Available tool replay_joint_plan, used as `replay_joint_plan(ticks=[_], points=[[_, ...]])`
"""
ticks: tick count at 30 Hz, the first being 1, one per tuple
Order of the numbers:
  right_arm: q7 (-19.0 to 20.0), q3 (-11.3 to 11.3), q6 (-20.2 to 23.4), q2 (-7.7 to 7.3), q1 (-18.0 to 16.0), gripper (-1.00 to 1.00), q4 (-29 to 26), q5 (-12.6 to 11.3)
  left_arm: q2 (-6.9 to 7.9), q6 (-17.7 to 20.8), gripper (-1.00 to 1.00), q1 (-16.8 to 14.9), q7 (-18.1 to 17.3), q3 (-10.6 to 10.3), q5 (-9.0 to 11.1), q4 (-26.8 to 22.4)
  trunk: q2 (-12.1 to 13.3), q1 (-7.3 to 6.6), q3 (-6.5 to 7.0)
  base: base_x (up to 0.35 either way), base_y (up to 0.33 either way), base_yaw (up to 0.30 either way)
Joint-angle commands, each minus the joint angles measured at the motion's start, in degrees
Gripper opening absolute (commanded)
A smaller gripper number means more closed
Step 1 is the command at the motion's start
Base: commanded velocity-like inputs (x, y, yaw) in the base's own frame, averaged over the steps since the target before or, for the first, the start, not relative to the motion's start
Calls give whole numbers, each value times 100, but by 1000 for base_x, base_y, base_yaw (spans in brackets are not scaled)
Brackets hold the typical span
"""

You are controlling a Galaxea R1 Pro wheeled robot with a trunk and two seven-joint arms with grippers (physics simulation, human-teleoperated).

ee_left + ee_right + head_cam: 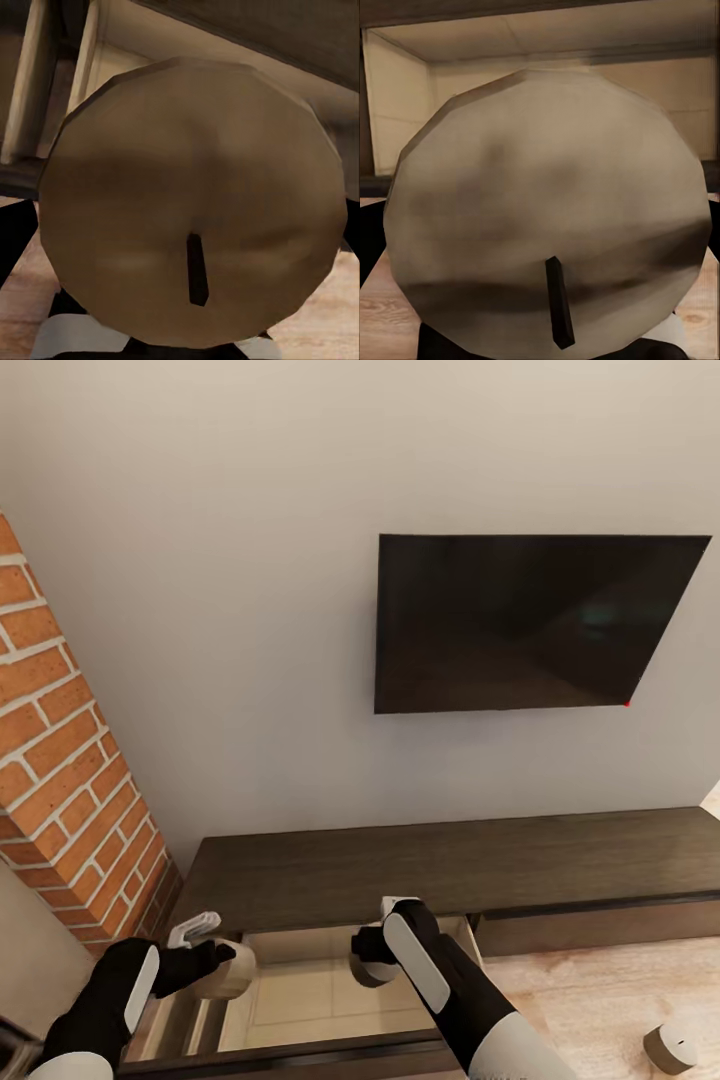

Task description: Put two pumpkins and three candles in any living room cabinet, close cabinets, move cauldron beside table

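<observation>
Candles: L gripper clamps candle, R gripper clamps second candle, both over open cabinet drawer.

You are facing a long, low dark-brown cabinet set against a pale wall, its flat top bare. One drawer at its left end is pulled open toward you, showing a light beige interior floor with pale side walls; nothing rests on the part of that floor you can see. To the right, the neighbouring drawer front sits flush and shut. Below and to the right of the cabinet lies a light wooden floor. One short, stubby tan-grey candle stands directly on that floor near your lower right, well apart from the cabinet.
</observation>
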Motion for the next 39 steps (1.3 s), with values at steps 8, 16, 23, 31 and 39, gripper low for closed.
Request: replay_joint_plan(ticks=[8,16,23,31,39], points=[[129,550,-459,0,-51,-100,177,35,-373,-502,-100,-1,802,-2,14,22,-323,176,-144,0,0,0],[144,770,-666,0,-119,-100,360,39,-547,-775,-100,-1,1140,-36,9,40,-644,352,-288,0,0,0],[148,792,-661,0,-125,-100,345,38,-813,-864,-100,-1,1172,-414,-3,66,-925,506,-413,0,0,0],[151,786,-656,0,-125,-100,344,31,-858,-876,-100,-1,1170,-473,-11,70,-1246,681,-529,0,0,-106],[153,789,-655,0,-125,-100,344,29,-848,-879,-100,-1,1170,-484,-11,70,-1566,857,-663,0,0,-36]])
